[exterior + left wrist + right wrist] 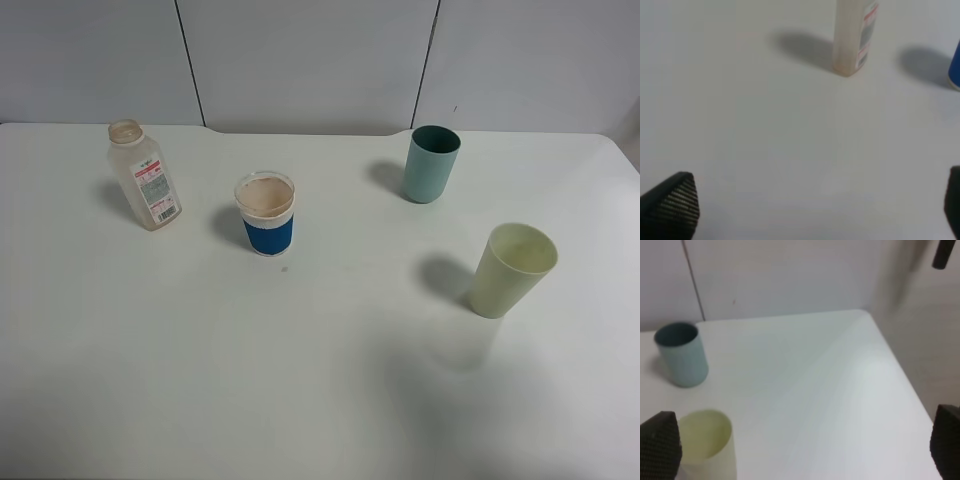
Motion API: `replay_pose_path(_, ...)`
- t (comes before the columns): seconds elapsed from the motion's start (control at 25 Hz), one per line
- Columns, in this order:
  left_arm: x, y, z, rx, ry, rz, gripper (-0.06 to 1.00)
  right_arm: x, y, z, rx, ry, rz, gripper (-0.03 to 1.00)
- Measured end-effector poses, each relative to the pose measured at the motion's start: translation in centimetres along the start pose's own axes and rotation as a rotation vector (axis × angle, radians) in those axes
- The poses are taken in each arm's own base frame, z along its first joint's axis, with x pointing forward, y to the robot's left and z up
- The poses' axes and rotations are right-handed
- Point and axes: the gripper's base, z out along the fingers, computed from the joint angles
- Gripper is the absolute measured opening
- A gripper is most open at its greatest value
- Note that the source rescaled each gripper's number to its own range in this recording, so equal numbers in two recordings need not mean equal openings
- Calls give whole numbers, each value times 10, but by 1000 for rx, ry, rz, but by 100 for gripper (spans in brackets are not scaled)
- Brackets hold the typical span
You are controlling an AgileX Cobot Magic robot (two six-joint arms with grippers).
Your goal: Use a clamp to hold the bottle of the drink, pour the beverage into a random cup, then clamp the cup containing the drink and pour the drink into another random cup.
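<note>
The bottle [144, 176] is standing uncapped at the counter's [300, 380] far left, looking empty; the blue cup [266, 214] beside it is holding brown drink. You're left with pouring that into another cup. Both arms' fingers are spread wide, gripping nothing.

White table [300, 400]: bottle [144, 176], three cups [266, 214] upright.
</note>
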Motion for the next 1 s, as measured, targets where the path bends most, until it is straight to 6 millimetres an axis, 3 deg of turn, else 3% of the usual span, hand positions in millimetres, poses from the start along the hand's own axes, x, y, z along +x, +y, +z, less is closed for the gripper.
replay_pose_path(0.32,0,0,0,0,0,0,100,31,3,15,-25,166,-18,100)
replay_pose_path(1.0,0,0,0,0,0,-1,100,33,1,16,3,184,47,100)
